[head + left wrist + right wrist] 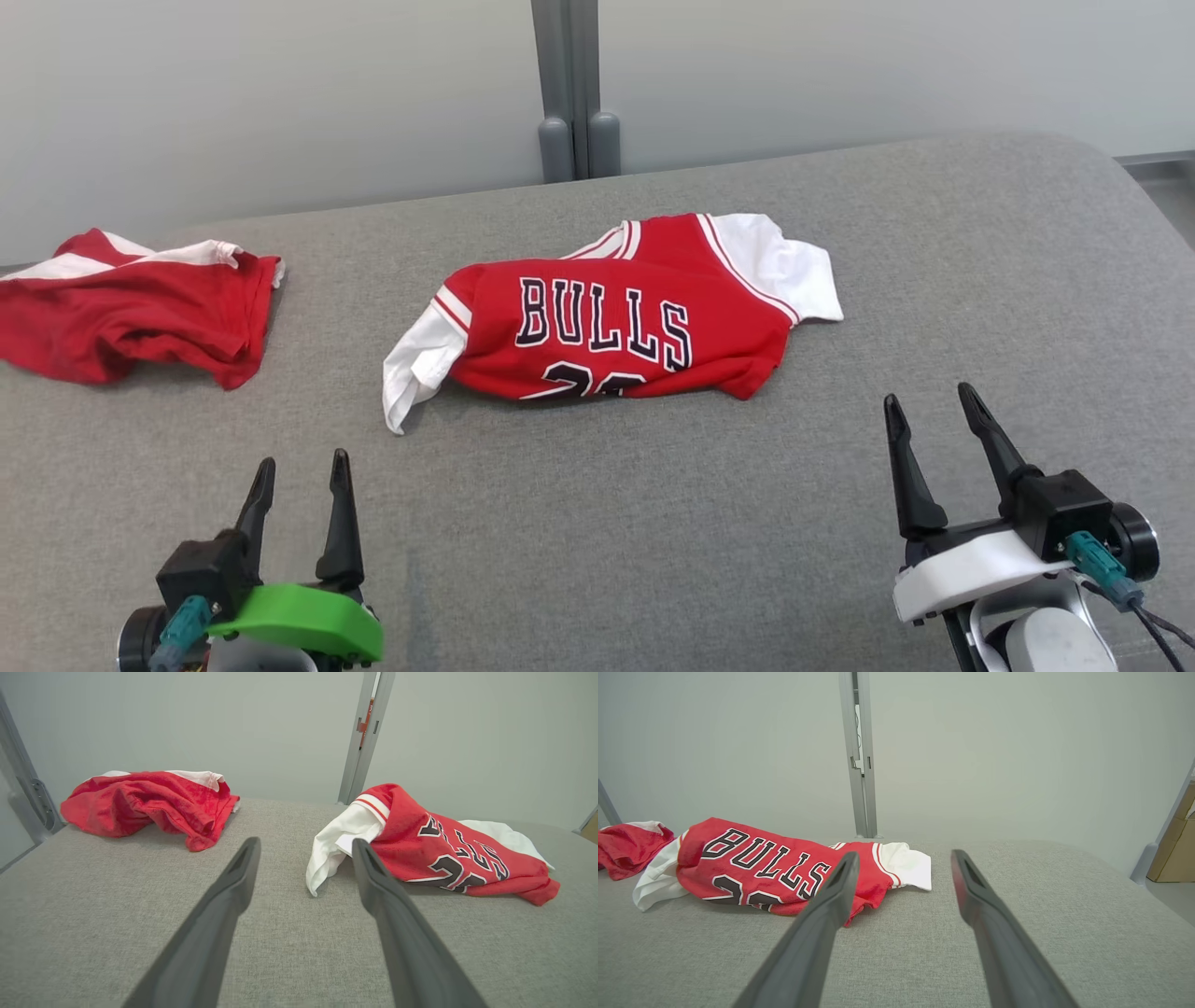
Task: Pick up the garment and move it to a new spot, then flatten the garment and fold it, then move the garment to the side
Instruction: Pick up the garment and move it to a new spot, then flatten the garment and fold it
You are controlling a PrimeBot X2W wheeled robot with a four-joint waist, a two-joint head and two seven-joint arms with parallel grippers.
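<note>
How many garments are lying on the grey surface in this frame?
2. The Bulls jersey sits central on the grey surface; a red-and-white garment is bunched at its left edge. Another could hide inside either heap.

Left gripper (pixel 303 458) and right gripper (pixel 930 394), both low, jaws spread wide

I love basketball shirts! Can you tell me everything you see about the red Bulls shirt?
The red Bulls shirt is soft-looking cloth with white sleeves, red-and-white striped trim and BULLS in black, white-edged letters above a partly hidden number. It lies crumpled, front up, mid-way across the grey fabric surface, its only contact. The left gripper and right gripper, jaws open, sit apart from it, nearer the robot. Another red garment lies to its left, not touching.
</note>
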